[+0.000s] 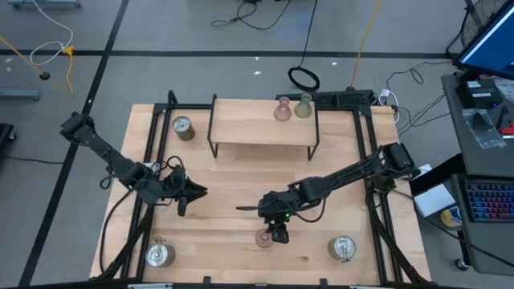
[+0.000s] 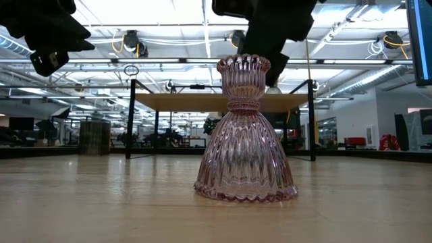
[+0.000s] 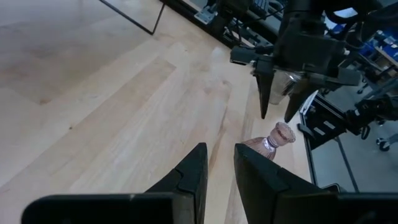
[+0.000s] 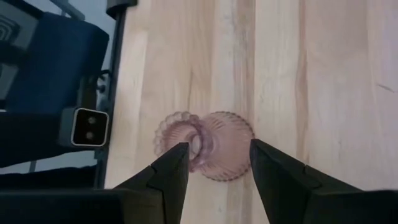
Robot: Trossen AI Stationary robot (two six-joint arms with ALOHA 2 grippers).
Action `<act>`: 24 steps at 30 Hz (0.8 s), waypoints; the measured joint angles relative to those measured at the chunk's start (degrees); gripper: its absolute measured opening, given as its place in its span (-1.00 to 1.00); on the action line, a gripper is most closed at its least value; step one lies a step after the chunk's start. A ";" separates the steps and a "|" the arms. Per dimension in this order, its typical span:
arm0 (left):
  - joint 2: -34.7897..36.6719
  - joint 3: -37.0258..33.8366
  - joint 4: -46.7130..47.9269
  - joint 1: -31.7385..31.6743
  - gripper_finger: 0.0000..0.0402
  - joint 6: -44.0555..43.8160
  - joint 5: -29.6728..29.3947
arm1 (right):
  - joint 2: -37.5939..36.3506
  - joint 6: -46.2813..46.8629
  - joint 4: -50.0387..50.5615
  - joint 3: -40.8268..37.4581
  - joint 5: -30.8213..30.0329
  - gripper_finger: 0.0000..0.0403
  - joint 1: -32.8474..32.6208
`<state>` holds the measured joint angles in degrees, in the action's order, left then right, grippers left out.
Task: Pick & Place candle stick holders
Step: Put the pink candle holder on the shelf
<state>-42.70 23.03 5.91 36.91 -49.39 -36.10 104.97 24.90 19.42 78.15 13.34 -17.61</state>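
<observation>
A ribbed pink glass candle stick holder (image 2: 246, 131) stands upright near the front edge of the wooden surface (image 1: 233, 193), and the right gripper (image 4: 214, 163) hangs directly above it, fingers spread apart, grasping nothing. The left gripper (image 1: 191, 193) waits mid-surface, fingers slightly parted and empty. Two glass holders (image 1: 292, 108) already sit on the small raised wooden shelf (image 1: 249, 128); three round silver metal holders (image 1: 183, 126) remain below. Only the overhead view shows all of those; the low view reveals the ribbing.

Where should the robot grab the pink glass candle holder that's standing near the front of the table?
Probably the narrow neck of the pink holder, from straight above. It stands upright, its base flares too wide, and the right pincer already hangs open over it.
</observation>
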 joint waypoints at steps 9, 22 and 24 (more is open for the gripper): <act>-0.02 0.00 0.02 0.00 -0.60 -0.01 -0.02 | 3.72 0.00 -2.07 0.09 1.50 -0.18 0.20; -0.04 0.00 0.07 0.00 -0.60 0.05 -0.02 | 4.59 -0.11 -1.75 0.09 1.73 -0.43 0.24; -0.04 0.00 0.09 0.00 -0.60 0.09 -0.04 | 4.59 -0.11 -1.71 0.09 1.70 -0.53 0.25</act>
<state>-42.74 23.03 6.00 36.91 -49.30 -36.14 109.56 24.80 17.72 78.24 15.05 -17.36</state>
